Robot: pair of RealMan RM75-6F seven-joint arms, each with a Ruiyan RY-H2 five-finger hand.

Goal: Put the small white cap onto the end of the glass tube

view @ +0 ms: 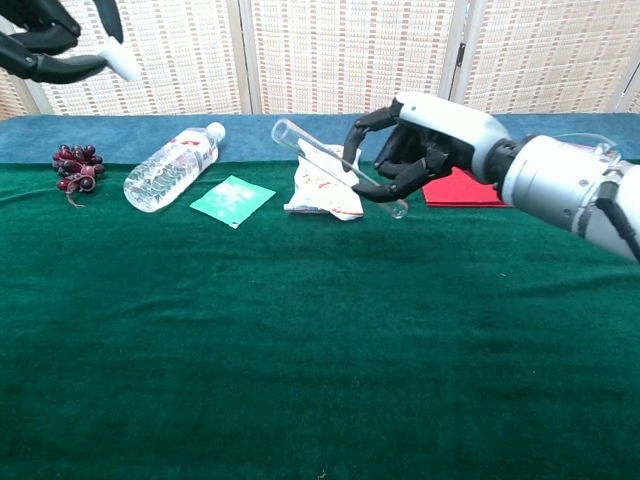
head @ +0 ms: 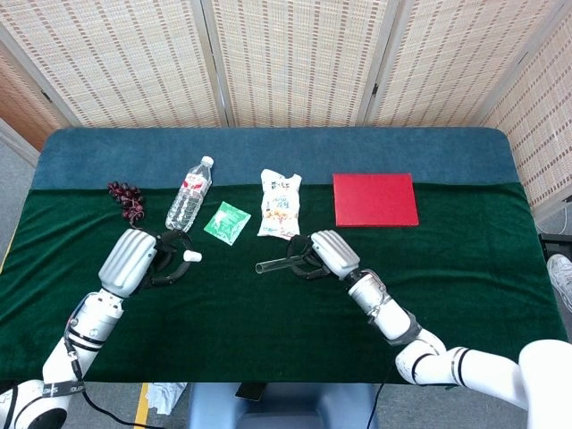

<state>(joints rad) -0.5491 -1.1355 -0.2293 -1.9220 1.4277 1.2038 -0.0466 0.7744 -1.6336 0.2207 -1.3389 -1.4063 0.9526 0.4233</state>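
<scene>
My right hand [head: 327, 253] [view: 425, 145] grips the glass tube [head: 277, 262] [view: 335, 166] above the green cloth, near the table's middle. The tube's open end points left toward my other hand. My left hand [head: 136, 259] [view: 48, 40] is raised at the left and pinches the small white cap [head: 190, 257] [view: 122, 66] between its fingertips. In the chest view that hand is cut by the top left corner. A gap of cloth separates the cap from the tube's open end.
At the back lie a bunch of dark grapes [head: 126, 200], a plastic water bottle [head: 189, 196], a green sachet [head: 226, 222], a white snack bag [head: 280, 204] and a red book [head: 374, 198]. The blue strip [head: 268, 147] runs along the table's far edge.
</scene>
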